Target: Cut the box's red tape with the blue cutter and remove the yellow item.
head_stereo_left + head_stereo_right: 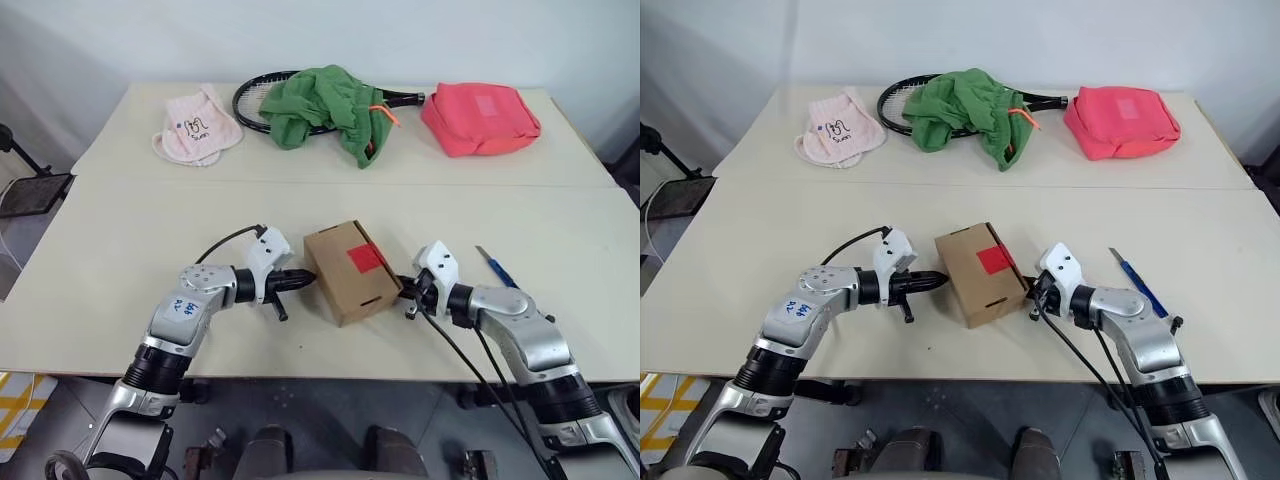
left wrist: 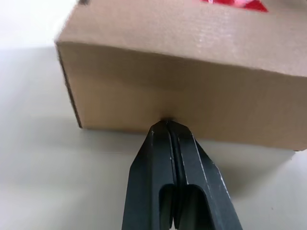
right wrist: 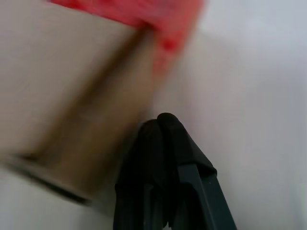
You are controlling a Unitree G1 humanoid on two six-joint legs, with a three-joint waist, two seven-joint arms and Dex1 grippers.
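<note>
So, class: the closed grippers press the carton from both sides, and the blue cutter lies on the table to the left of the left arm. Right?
One thing is wrong. The blue cutter lies to the right of the right gripper, as the left eye view shows. The rest holds: the left gripper and the right one, both shut, flank the box.

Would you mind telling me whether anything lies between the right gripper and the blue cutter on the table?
Nothing visible does. The blue cutter lies on bare table, to the outer side of the right gripper, which is shut beside the box. Only that arm's own forearm is near it.
</note>
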